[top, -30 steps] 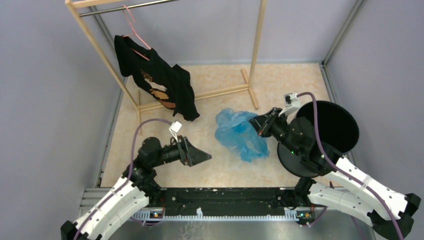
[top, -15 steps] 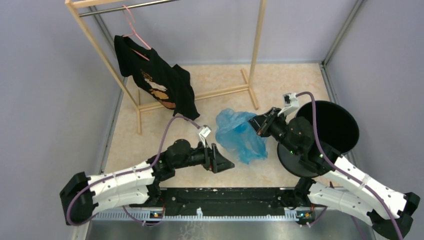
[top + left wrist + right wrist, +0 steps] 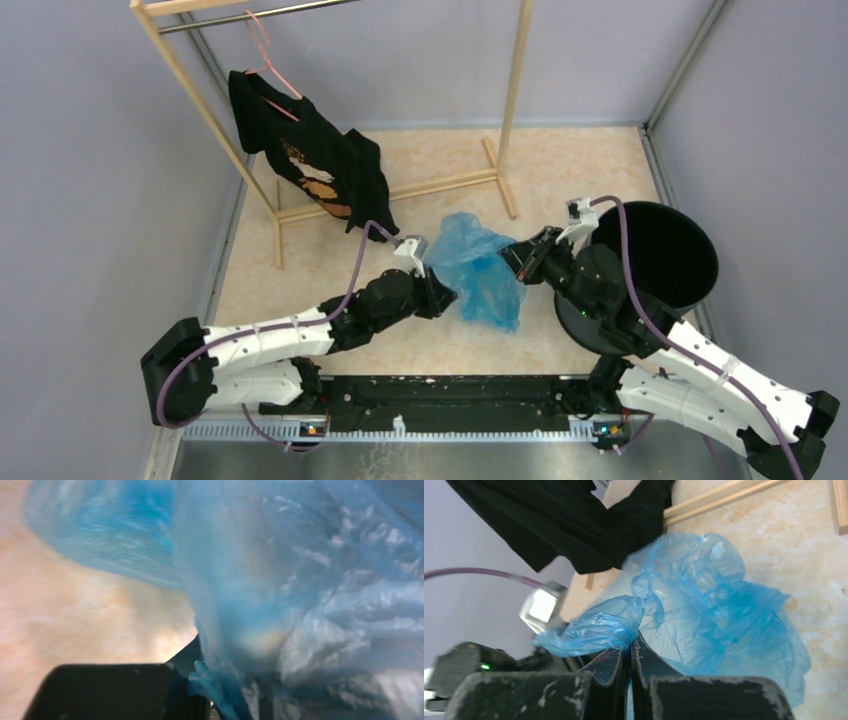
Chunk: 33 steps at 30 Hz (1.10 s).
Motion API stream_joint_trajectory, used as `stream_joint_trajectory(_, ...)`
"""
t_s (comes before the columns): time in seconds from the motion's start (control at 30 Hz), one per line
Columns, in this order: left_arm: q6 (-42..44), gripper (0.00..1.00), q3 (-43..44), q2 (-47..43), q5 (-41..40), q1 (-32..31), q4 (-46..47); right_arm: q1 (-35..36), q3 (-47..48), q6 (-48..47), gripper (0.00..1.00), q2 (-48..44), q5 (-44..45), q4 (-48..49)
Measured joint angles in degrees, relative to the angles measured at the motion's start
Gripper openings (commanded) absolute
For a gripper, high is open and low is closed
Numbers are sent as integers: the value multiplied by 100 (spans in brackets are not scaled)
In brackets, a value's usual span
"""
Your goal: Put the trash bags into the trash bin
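Found the left gripper (image 3: 447, 296) nearest the bases, nosed into the left edge of the light-blue trash bag (image 3: 482, 268), arm stretched low over the marbled tabletop (image 3: 258, 290). Could not judge its fingers as spread or closed from the left wrist view (hardly anything there but crinkled blue plastic, plus one dark finger (image 3: 100, 690) at the bottom). Saw the right gripper (image 3: 510, 256) at the bag's right side, fingers (image 3: 609, 670) pressed together on a bunched fold of the plastic. Noted the bag sagging onto the tabletop between the two grippers, outside the trash bin (image 3: 706, 262). Placed that black bin at the right, partly behind the right arm, mouth open. Farther back, made out a wooden rack (image 3: 515, 100) with a black printed shirt (image 3: 320, 170) on a pink hanger (image 3: 265, 50), hem near the bag.
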Motion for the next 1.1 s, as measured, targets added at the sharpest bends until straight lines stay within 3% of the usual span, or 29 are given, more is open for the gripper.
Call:
stream_joint_trajectory(0.07, 103, 1, 133, -214, -396, 70, -599, -2, -210, -20, 0, -35, 2, -46)
stream_joint_trajectory(0.17, 271, 0, 334, -590, -761, 365, -1502, 0, -385, -116, 0, 57, 76, -236)
stream_joint_trajectory(0.33, 1012, 0, 1220, -697, -531, 1598, -2765, -50, 37, -667, 0, 931, 424, -793)
stream_joint_trajectory(0.47, 1943, 0, 3845, 55, 254, 2055, -3967, -280, 2315, -1434, 0, 2166, 905, -1882)
stream_joint_trajectory(0.57, 2481, 0, 5910, 299, 1318, 2100, -3650, -361, 4406, -1969, 0, 2557, 905, -2041)
stream_joint_trajectory(0.63, 2680, 0, 6210, -59, 1974, 2065, -3158, -326, 4988, -2208, 0, 2221, 442, -1530)
stream_joint_trajectory(0.73, 2804, 0, 5313, -1113, 2404, 2037, -2559, -304, 4175, -2369, 0, 903, -293, -592)
stream_joint_trajectory(0.87, 2638, 0, 2977, -2470, 2033, 2081, -2245, -393, 2116, -2330, 0, -957, -223, 74)
stream_joint_trajectory(0.9, 2614, 0, 2828, -2474, 2000, 2085, -2297, -400, 1600, -2234, 0, -1095, -225, 146)
stream_joint_trajectory(1.0, 2214, 0, 1281, -2459, 1943, 2096, -2428, -411, 208, -1849, 0, -962, -376, 63)
stream_joint_trajectory(1.1, 1937, 0, 155, -2457, 1939, 2098, -3136, -409, -975, -1523, 0, -691, -750, -507)
